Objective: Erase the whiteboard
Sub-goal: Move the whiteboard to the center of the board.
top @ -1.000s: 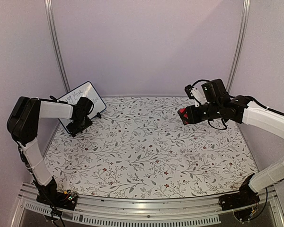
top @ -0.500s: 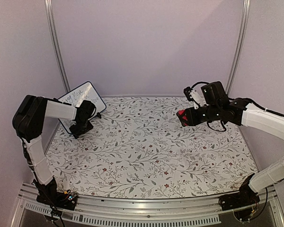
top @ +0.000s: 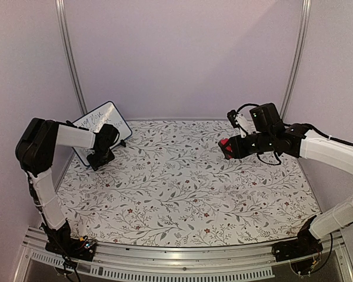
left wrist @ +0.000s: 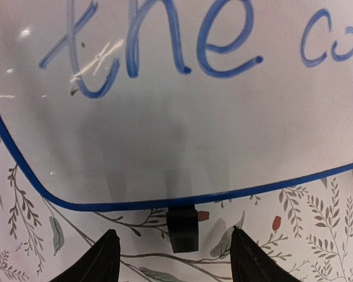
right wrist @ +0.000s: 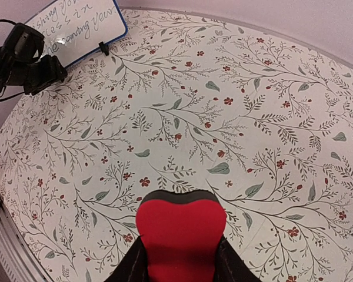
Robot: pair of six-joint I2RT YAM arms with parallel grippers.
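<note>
Top external: one whiteboard (top: 100, 117), one red block (top: 224, 142) (in right hand (top: 227, 148)).

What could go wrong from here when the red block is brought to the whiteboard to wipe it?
1. The whiteboard stands on small feet, and the left gripper is open at its lower edge, not holding it; a wipe may push it over or make it slide.
2. The red block in the right gripper is far across the table, and the left arm is in front of the board, so the arms may collide there.
</note>
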